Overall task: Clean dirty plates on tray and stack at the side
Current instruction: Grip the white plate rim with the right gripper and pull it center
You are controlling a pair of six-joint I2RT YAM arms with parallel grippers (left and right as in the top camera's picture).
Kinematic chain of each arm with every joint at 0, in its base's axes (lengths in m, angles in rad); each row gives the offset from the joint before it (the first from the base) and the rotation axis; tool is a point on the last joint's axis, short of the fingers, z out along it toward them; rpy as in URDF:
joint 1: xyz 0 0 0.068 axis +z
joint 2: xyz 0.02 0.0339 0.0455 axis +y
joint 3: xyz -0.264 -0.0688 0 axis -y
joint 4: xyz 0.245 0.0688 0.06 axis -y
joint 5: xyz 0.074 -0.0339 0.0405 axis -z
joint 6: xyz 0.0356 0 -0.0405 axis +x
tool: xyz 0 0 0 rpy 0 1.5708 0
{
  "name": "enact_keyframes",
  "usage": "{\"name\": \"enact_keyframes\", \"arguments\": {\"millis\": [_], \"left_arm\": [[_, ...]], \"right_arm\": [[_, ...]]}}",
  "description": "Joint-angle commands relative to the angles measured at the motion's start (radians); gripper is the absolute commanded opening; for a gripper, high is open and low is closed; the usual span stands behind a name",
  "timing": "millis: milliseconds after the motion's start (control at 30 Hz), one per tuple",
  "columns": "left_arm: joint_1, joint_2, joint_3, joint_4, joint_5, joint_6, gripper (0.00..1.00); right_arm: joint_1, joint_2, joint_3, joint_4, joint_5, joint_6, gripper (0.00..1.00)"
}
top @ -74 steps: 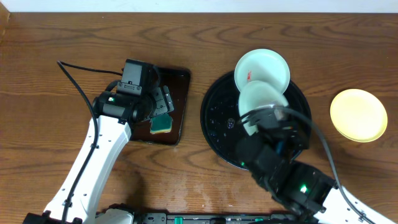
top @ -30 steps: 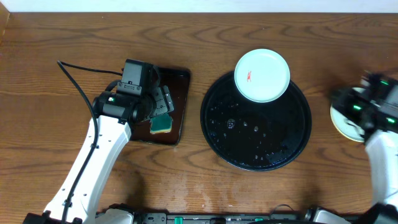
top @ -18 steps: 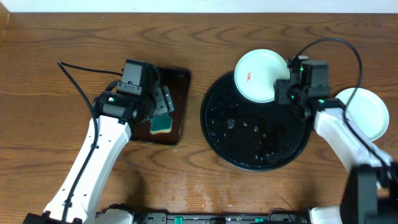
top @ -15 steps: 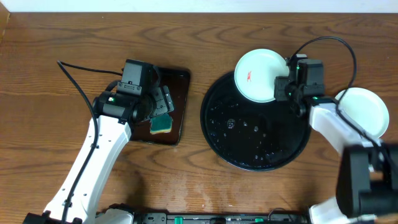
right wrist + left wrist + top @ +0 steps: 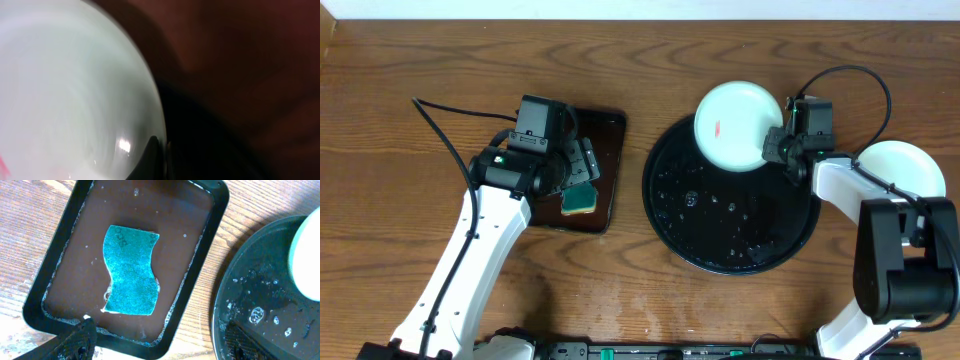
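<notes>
A mint-white plate (image 5: 735, 125) with a small red smear sits at the far edge of the round black tray (image 5: 740, 225). My right gripper (image 5: 776, 146) is shut on this plate's right rim; in the right wrist view one fingertip (image 5: 162, 150) lies on the rim of the plate (image 5: 65, 90). Another mint-white plate (image 5: 908, 172) lies on the table at the right, partly behind my right arm; the yellow plate does not show. My left gripper (image 5: 575, 168) hangs open and empty (image 5: 155, 347) over the brown tray.
A small rectangular dark brown tray (image 5: 612, 140) lies left of the black tray and holds a blue-green sponge (image 5: 581, 199), also shown in the left wrist view (image 5: 131, 277). Water drops dot the black tray (image 5: 255, 315). A black cable (image 5: 445, 130) runs across the table's left side.
My right arm set one mint-white plate on the yellow plate at the right, swung back and closed on the smeared plate's rim. That plate shifted slightly left. The left arm stayed still.
</notes>
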Motion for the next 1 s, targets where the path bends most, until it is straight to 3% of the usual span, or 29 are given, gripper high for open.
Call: {"name": "enact_keyframes", "arguments": {"millis": [0, 200, 367, 500, 533, 600, 700, 900, 967], "left_arm": [[0.006, -0.001, 0.021, -0.002, 0.003, 0.01, 0.83], [0.006, -0.001, 0.021, -0.002, 0.003, 0.01, 0.83], [0.006, -0.001, 0.021, -0.002, 0.003, 0.01, 0.83], [0.006, -0.001, 0.021, -0.002, 0.003, 0.01, 0.83], [0.006, -0.001, 0.021, -0.002, 0.003, 0.01, 0.83], [0.006, -0.001, 0.021, -0.002, 0.003, 0.01, 0.83], [0.006, -0.001, 0.021, -0.002, 0.003, 0.01, 0.83], [0.006, -0.001, 0.021, -0.002, 0.003, 0.01, 0.83], [0.006, -0.001, 0.021, -0.002, 0.003, 0.01, 0.83]], "right_arm": [[0.002, -0.054, -0.018, -0.109, 0.02, 0.017, 0.01], [0.037, -0.252, -0.018, -0.388, -0.087, 0.02, 0.01], [0.089, -0.291, -0.019, -0.594, -0.08, 0.155, 0.01], [0.119, -0.278, -0.057, -0.626, -0.04, 0.28, 0.01], [0.124, -0.278, -0.068, -0.624, -0.04, 0.302, 0.04], [0.13, -0.279, -0.076, -0.634, -0.039, 0.331, 0.32], [0.13, -0.289, -0.068, -0.632, -0.057, 0.263, 0.42], [0.125, -0.338, -0.026, -0.626, -0.06, -0.1, 0.47], [0.12, -0.344, -0.026, -0.62, -0.06, -0.132, 0.47]]}}
